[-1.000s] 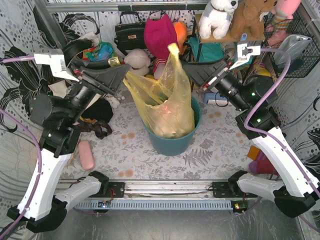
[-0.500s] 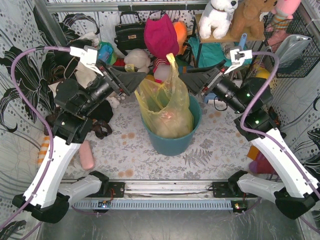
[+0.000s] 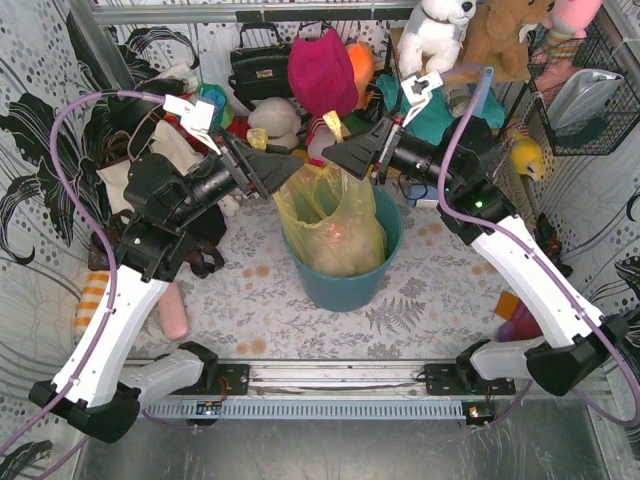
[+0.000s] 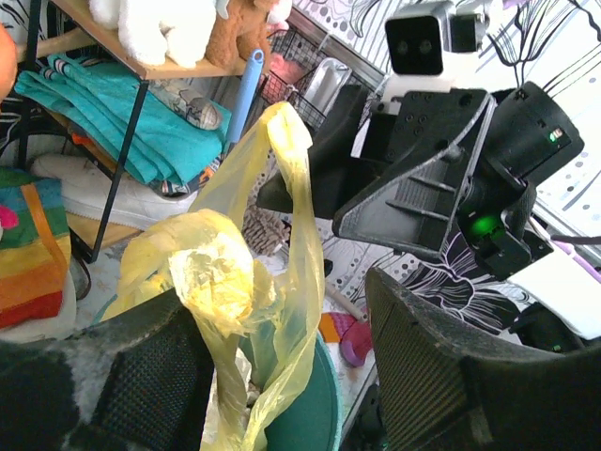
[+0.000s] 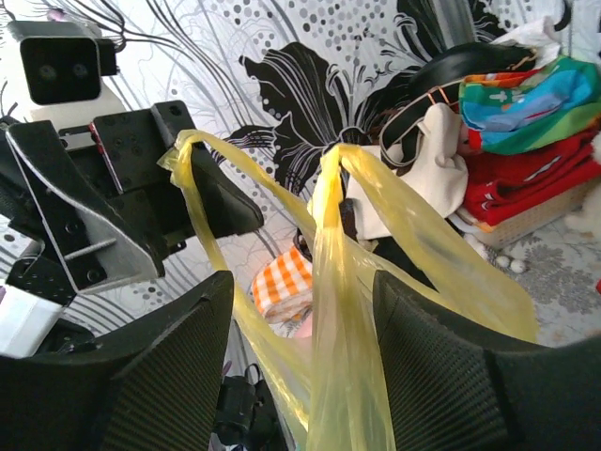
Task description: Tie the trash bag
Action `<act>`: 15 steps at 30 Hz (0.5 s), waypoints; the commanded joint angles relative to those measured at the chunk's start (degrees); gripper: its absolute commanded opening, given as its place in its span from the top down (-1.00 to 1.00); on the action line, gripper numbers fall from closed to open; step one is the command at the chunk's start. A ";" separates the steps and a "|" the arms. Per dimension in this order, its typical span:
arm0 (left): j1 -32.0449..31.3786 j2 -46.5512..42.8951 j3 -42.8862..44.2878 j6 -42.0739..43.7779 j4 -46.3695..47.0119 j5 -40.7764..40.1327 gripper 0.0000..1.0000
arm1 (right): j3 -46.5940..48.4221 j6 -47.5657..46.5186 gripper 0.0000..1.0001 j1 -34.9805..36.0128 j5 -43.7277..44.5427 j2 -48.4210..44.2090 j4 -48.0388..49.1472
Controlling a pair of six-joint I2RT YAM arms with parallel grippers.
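Now: the trash bag [image 3: 335, 228] sits in the teal bin [image 3: 350, 290], both handle strips raised above it. Left pincer [image 3: 287, 176], over the bin's left rim, is open, with one strip draped on a finger. Right pincer [image 3: 336, 160], over the bin's far rim, is open, with the other strip loose between its fingers.

Count coming in: 2 robot arms, left arm [image 3: 105, 335] and right arm [image 3: 525, 275]. That gives 2 grippers, left gripper [image 3: 287, 172] and right gripper [image 3: 340, 158]. 1 yellow trash bag [image 3: 335, 225], with 2 handle strips [image 5: 329, 216] coming off it. 1 teal bin [image 3: 345, 285]. Further back: 1 black handbag [image 3: 258, 68] and 1 magenta cap [image 3: 322, 70]. 2 plush toys in clear view: 1 white plush [image 3: 432, 35], 1 brown plush [image 3: 500, 35]. 1 wire basket [image 3: 590, 100]. 1 pink oblong thing [image 3: 172, 310].
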 commanded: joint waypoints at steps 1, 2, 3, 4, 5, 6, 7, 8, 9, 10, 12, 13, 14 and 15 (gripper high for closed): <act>0.20 0.29 -0.41 -1.27 4.21 2.34 -0.36 | 4.71 1.40 -0.20 -0.51 -4.43 3.26 3.01; 0.21 0.28 -0.51 -1.45 4.52 2.49 -0.35 | 5.00 2.16 -0.17 -1.06 -5.34 4.01 3.97; 0.18 0.28 -0.70 -1.66 5.01 2.70 -0.35 | 4.96 3.77 -0.15 -1.70 -6.60 4.88 5.71; 0.17 0.28 -0.83 -1.83 5.42 2.90 -0.35 | 4.94 5.64 -0.11 -2.35 -8.01 5.72 8.80; 0.18 0.37 -0.92 -2.09 5.71 3.23 -0.35 | 4.90 7.65 -0.06 -2.99 -9.66 6.52 11.35; 0.15 0.37 -1.08 -2.41 6.29 3.68 -0.34 | 4.81 9.82 -0.01 -3.78 -10.93 7.53 14.43; 0.17 0.33 -1.22 -2.70 7.01 4.01 -0.34 | 4.50 11.89 0.05 -4.31 -12.06 8.18 17.74; 0.15 0.35 -1.40 -3.02 7.62 4.24 -0.34 | 4.54 14.45 0.11 -4.80 -12.94 8.83 20.79; 0.20 0.36 -1.39 -3.24 8.49 4.46 -0.34 | 5.02 16.81 0.19 -5.25 -13.92 9.58 23.66; 0.16 0.39 -1.14 -3.40 8.90 4.48 -0.33 | 5.81 19.20 0.29 -5.73 -15.00 10.26 26.29; 0.15 0.93 0.80 -2.95 8.91 4.38 -0.33 | 8.37 23.37 0.48 -6.08 -16.75 11.57 30.73; 0.15 1.45 2.56 -2.14 8.26 4.22 -0.33 | 9.95 24.92 0.55 -6.16 -17.49 12.02 32.06; 0.15 2.13 4.86 -1.24 7.13 3.77 -0.33 | 12.21 25.66 0.58 -6.16 -18.04 12.14 32.67; 0.17 3.07 7.17 -0.34 6.09 3.31 -0.33 | 14.08 25.80 0.59 -6.16 -18.29 11.98 32.78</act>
